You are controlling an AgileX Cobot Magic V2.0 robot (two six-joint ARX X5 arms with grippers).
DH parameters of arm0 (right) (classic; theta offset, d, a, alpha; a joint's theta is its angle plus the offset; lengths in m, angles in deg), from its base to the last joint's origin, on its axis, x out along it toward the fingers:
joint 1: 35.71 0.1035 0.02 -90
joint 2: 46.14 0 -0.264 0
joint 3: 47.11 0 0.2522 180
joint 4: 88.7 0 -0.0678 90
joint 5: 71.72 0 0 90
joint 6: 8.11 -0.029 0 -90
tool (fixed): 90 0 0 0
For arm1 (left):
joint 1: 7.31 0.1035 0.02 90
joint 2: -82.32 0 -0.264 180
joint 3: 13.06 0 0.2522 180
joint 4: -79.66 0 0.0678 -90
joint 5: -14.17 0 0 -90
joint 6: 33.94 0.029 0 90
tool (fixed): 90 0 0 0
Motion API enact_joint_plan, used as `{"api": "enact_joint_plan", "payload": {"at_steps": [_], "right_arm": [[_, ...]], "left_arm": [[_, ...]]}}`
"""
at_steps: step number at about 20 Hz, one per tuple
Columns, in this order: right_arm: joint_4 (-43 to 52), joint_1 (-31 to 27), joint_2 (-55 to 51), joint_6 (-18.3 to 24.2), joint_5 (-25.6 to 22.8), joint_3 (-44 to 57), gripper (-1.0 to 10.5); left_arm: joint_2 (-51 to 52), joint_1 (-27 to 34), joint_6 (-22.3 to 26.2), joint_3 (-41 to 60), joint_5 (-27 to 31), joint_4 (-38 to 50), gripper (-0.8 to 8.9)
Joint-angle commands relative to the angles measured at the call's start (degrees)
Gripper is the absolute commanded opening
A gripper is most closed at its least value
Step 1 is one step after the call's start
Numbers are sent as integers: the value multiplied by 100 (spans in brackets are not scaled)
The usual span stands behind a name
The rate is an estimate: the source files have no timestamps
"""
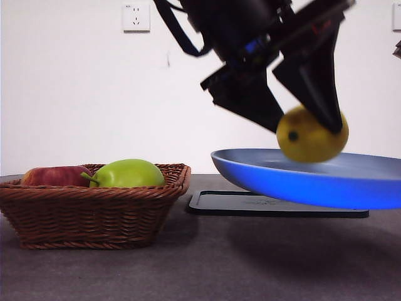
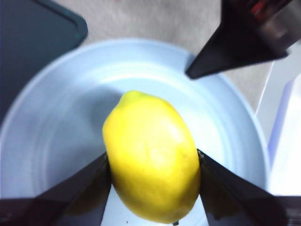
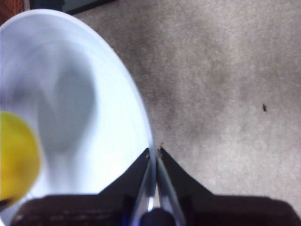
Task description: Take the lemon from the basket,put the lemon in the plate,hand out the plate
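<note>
My left gripper [image 1: 310,128] is shut on the yellow lemon [image 1: 311,135], one black jaw on each side of it [image 2: 150,155]. The lemon hangs over the middle of the light-blue plate [image 1: 313,182], its underside in view above the near rim; whether it touches the plate I cannot tell. The plate is held off the table, slightly tilted. My right gripper [image 3: 154,153] is shut on the plate's rim [image 3: 136,108], and the lemon [image 3: 16,155] shows at that view's edge. In the left wrist view the right gripper [image 2: 197,70] pinches the plate [image 2: 56,141]. The wicker basket [image 1: 94,210] stands at the left.
A red apple [image 1: 53,175] and a yellow-green stemmed fruit [image 1: 128,174] lie in the basket. A flat black tray [image 1: 276,204] lies on the grey table under the raised plate. A wall socket [image 1: 136,17] is behind.
</note>
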Motion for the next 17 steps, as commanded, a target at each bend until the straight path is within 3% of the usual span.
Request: {"api": "enact_joint_plan", "payload": {"at_steps": [1, 9, 17], "right_arm": [[48, 11, 35, -55, 50, -83, 3], [48, 11, 35, -57, 50, -83, 3], [26, 9, 72, -256, 20, -92, 3]], "left_arm": [[-175, -74, 87, -94, -4, 15, 230], [-175, -79, 79, -94, -9, 17, 391], [232, 37, -92, -94, 20, -343, 389]]}}
